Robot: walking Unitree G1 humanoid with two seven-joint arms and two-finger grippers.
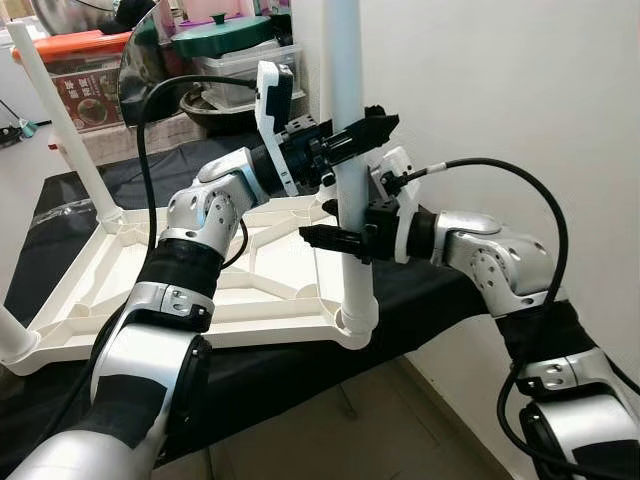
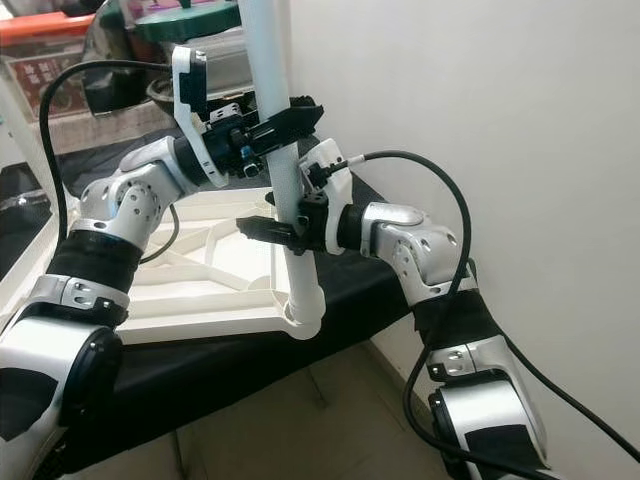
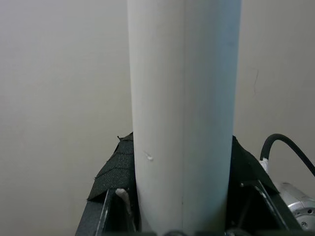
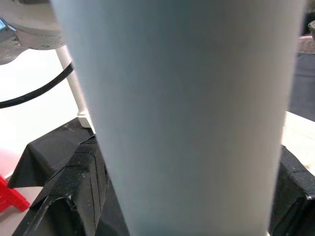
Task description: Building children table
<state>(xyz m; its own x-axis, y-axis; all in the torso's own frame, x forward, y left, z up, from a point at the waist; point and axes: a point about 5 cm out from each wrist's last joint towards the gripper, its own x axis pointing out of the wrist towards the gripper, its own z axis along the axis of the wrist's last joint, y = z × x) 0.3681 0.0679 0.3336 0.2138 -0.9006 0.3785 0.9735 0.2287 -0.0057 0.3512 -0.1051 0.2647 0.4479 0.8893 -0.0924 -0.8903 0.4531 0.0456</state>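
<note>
Upturned white table top [image 1: 250, 300] lies underside up on a black cloth [image 1: 420, 300], ribs showing. At its near right corner a white leg [image 1: 350, 150] stands upright in the corner socket [image 1: 357, 322], just beside the white wall [image 1: 500, 100] on the right. Right gripper [image 1: 335, 240] comes in from the right and is clamped around the leg low down, a little above the socket, one black finger on each side of the tube. Left gripper [image 1: 362, 130] reaches across from the left and grasps the same leg higher up, fingers closed around it. Both wrist views: leg sits close between the padded fingers [image 3: 115, 172]. A second white leg [image 1: 70, 130] stands tilted at the far left corner of the table top. Another leg [image 1: 12, 335] rises at the near left corner. Far behind: stacked plastic boxes [image 1: 240, 65] and a green lidded pot [image 1: 220, 35].
</note>
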